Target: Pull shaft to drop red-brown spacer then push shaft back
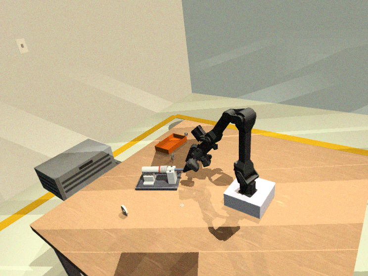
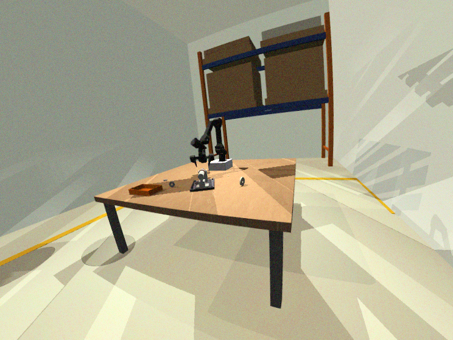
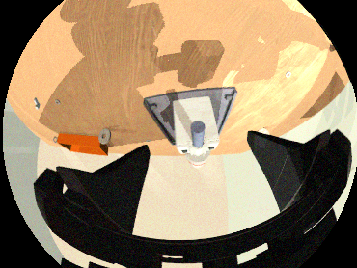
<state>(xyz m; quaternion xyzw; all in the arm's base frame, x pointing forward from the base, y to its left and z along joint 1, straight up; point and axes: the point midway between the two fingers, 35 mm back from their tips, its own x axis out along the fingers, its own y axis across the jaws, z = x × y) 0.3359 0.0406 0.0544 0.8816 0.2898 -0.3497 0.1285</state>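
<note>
Shaft [image 1: 179, 169] [image 3: 198, 135], end-on at 12 o'clock betw. gripper's [image 1: 184, 170] [image 3: 198, 141] fingertips; jaws spread, nothing held.

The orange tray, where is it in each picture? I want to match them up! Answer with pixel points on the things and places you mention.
Top view: the orange tray [image 1: 168, 147] [image 2: 145, 193] [image 3: 77, 140] is above the middle, just left of the robot's gripper [image 1: 187, 169] [image 2: 202, 165] [image 3: 199, 143].
Exterior view: it's left of the middle, near the table's front left corner.
Wrist view: it's on the left, about halfway down.
Shared landmark: the dark base plate [image 1: 157, 188] [image 2: 196, 189] [image 3: 228, 103] under the white housing shows in all three.
</note>
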